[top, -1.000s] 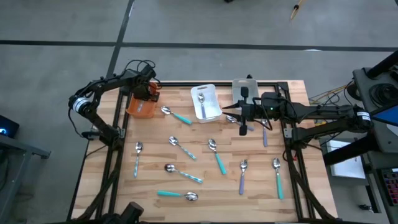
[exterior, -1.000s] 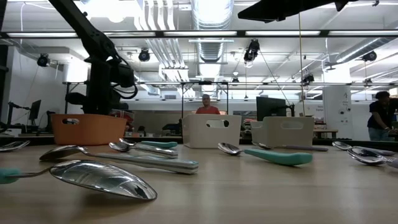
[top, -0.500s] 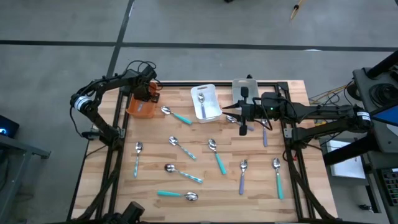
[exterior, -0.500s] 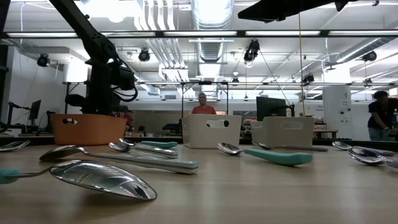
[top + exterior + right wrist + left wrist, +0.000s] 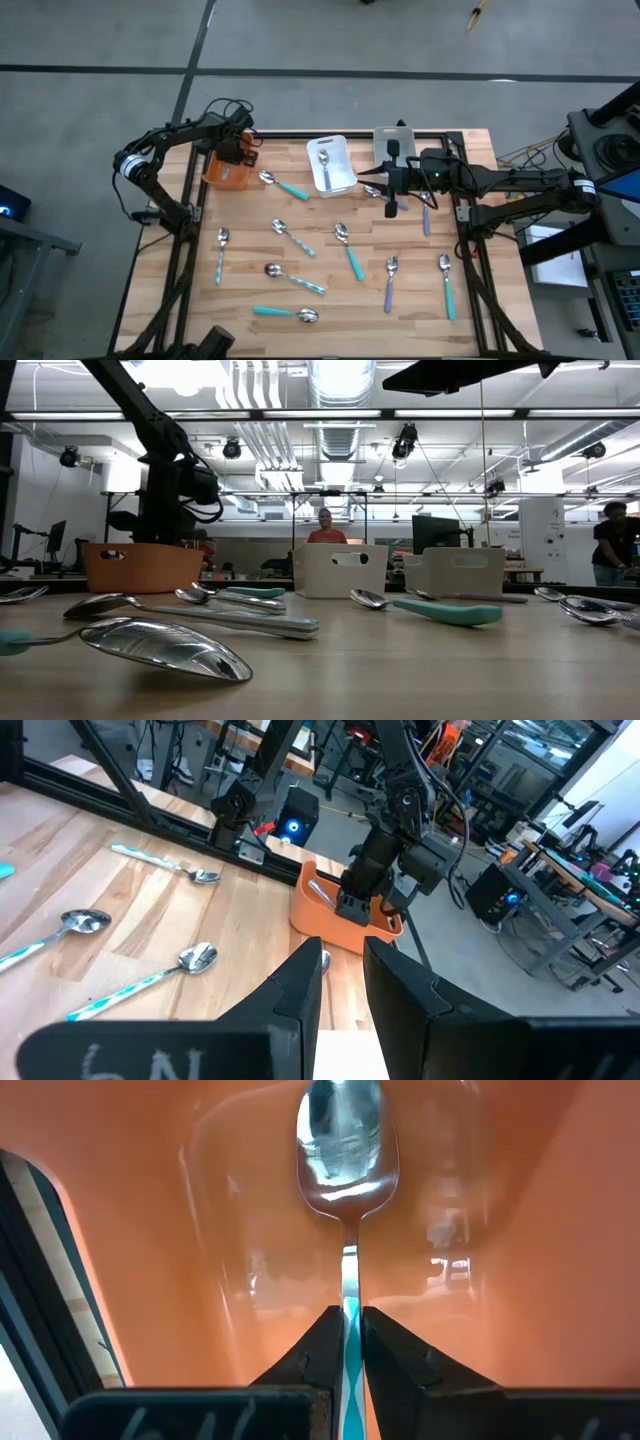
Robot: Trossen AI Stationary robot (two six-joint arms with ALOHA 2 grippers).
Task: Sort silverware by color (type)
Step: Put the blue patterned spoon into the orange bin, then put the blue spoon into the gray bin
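Observation:
My left gripper [image 5: 237, 153] stands over the orange bin [image 5: 224, 172] at the table's far left corner, fingers pointing down into it, shut on a teal-striped spoon [image 5: 346, 1160]. In the low view the bin's wall [image 5: 140, 566] hides its fingertips. My right gripper [image 5: 391, 203] hovers open in front of the grey bin [image 5: 393, 147], touching nothing; its fingers [image 5: 300, 990] frame the orange bin [image 5: 345, 925] far off. Several spoons lie flat on the wood: teal [image 5: 349, 258], striped [image 5: 295, 240], purple [image 5: 389, 288]. My left gripper [image 5: 348, 1315] pinches the striped spoon's handle [image 5: 348, 1290] between its two fingers, coming from above and pointing down. The spoon lies slanted, bowl out ahead of the fingers inside the orange bin. Whether the bowl touches the bin's floor, I cannot tell.
A white bin [image 5: 331, 164] with a spoon in it sits between the orange and grey bins at the far edge. More cutlery [image 5: 425, 216] lies near the right gripper and along the near half [image 5: 286, 313]. People stand in the room beyond [image 5: 324, 528].

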